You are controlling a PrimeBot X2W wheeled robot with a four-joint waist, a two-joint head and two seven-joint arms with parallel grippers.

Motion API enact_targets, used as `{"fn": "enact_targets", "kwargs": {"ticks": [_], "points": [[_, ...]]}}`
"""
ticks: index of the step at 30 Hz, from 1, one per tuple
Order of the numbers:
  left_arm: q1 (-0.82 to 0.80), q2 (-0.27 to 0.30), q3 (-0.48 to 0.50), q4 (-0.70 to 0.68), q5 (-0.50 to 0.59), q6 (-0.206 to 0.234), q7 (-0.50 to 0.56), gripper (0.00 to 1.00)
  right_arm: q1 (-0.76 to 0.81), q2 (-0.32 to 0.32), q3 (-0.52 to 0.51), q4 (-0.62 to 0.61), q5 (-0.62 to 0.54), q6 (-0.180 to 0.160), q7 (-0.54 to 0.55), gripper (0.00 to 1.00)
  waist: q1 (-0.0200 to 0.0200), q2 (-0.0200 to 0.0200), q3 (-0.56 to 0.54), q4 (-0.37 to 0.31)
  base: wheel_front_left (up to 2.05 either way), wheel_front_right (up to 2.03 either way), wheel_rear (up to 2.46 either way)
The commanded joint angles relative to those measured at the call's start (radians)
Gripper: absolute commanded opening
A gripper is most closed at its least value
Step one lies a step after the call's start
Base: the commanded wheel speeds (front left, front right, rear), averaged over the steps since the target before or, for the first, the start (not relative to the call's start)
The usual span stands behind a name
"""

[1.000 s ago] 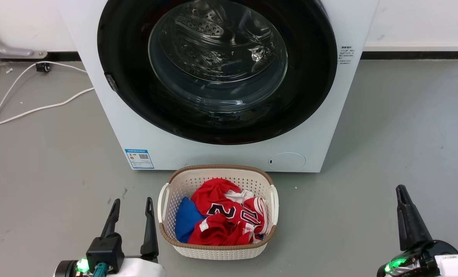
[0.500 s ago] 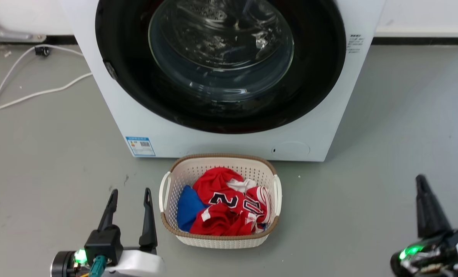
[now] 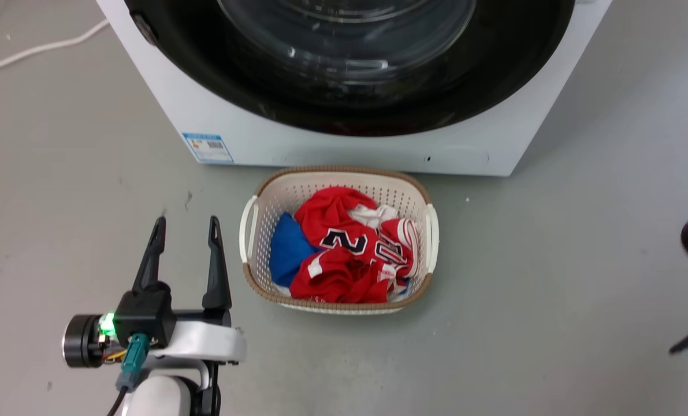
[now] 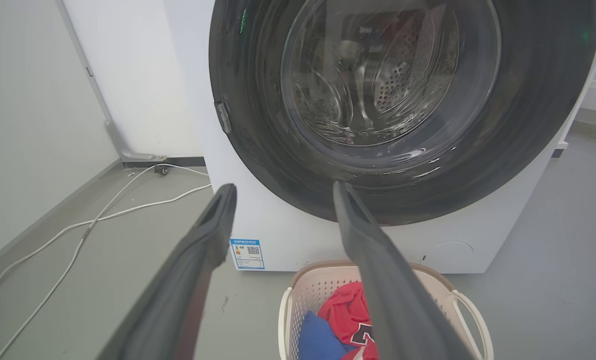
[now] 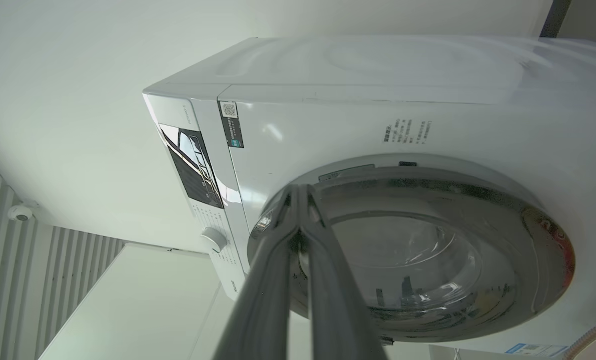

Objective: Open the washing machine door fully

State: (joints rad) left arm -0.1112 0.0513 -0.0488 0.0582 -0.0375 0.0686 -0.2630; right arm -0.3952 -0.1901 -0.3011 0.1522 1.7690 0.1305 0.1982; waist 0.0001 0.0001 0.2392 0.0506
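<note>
I have the washer point(image 3: 251, 138) across the top of the head view. Its door point(image 3: 494, 86) covers most of the front, a glossy black ring round a clear glass bowl. In both wrist views the door stands slightly ajar from the white front. In the left wrist view a small latch piece point(image 4: 222, 117) sits on the door's left edge, and the steel drum point(image 4: 403, 65) shows through the glass.

My left gripper point(image 3: 186, 222) is at the lower left of the head view with grey floor point(image 3: 60, 173) behind it. Its fingers are spread apart with nothing between them, and the tips point up the frame, well short of the washer. Just to its right stands the basket point(image 3: 250, 231), directly below the washer in the frame. It holds red clothes point(image 3: 344, 254) and a blue piece point(image 3: 289, 251). A blue sticker point(image 3: 208, 147) sits low on the washer's front, above and left of the basket. A white cable point(image 3: 32, 49) crosses the upper left corner.

My right gripper point(image 5: 298, 192) has its two fingers pressed together at the tips, gripping nothing. In its own view the tips overlap the upper left of the door's rim near mid-frame, but I can't tell whether they touch it. The dial point(image 5: 213, 239) is just to their left.
</note>
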Motion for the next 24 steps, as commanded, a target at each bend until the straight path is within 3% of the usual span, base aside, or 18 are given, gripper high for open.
{"fn": "enact_targets", "kwargs": {"ticks": [1, 9, 14, 24], "points": [[-0.032, -0.002, 0.001, -0.007, 0.006, -0.006, -0.003, 1.00, -0.088, -0.035, 0.007, 0.058, -0.006, 0.000, 0.035, 0.00, -0.0001, -0.0001, 0.058, 0.013, 0.00, 0.00, 0.00], [-0.101, -0.001, -0.015, -0.021, 0.003, -0.012, -0.003, 1.00, -0.359, -0.129, 0.039, 0.237, -0.022, 0.000, 0.093, 0.00, -0.0001, -0.0001, 0.156, 0.036, 0.00, 0.00, 0.00], [-0.134, -0.001, -0.025, -0.032, -0.004, -0.012, -0.003, 1.00, -0.516, -0.183, 0.116, 0.324, -0.073, 0.000, 0.140, 0.00, -0.0001, -0.0001, 0.217, 0.055, 0.00, 0.00, 0.00], [-0.169, -0.001, -0.033, -0.040, -0.019, -0.009, -0.003, 1.00, -0.732, -0.221, 0.237, 0.432, -0.167, 0.000, 0.196, 0.00, -0.0001, -0.0001, 0.295, 0.087, 0.00, 0.00, 0.00]]}}
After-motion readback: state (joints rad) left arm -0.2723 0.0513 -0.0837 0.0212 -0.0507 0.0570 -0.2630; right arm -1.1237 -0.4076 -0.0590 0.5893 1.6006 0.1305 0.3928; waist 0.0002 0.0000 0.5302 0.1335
